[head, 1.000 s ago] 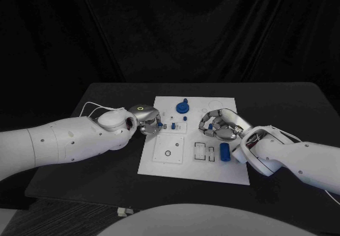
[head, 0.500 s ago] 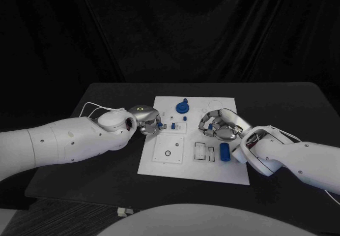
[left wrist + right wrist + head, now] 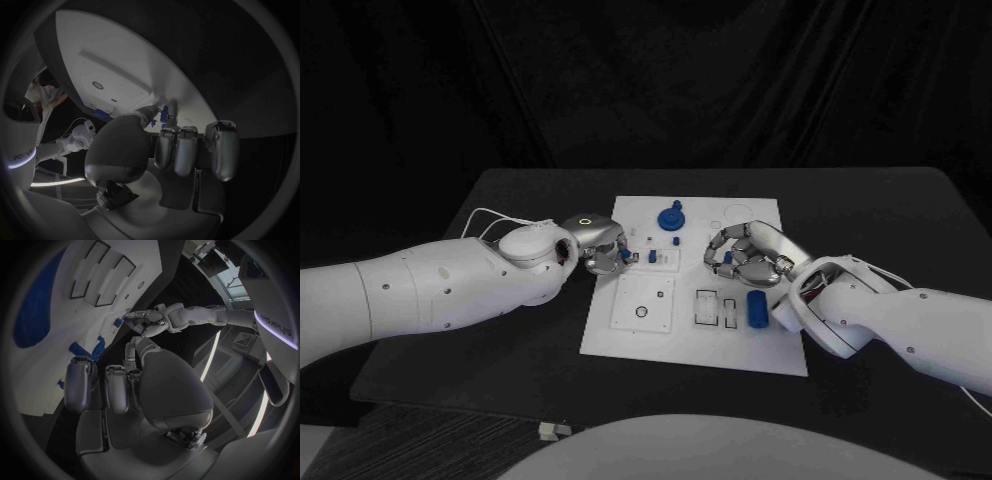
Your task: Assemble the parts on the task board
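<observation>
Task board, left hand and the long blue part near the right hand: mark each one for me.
task board [image 3: 653, 335]: head view, bare white area near its front left corner.
left hand [image 3: 603, 247]: head view, middle of the silver hand.
long blue part [image 3: 757, 309]: head view, middle of its length.

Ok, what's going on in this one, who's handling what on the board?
The robot is working on the white task board on the black table. Its left hand is at the board's left edge, fingertips on a small blue part near that edge. Its right hand hovers over the board's right side with fingers curled; whether it holds anything is unclear. A blue knob-shaped part stands at the far end, and an elongated blue part lies by the right edge.
</observation>
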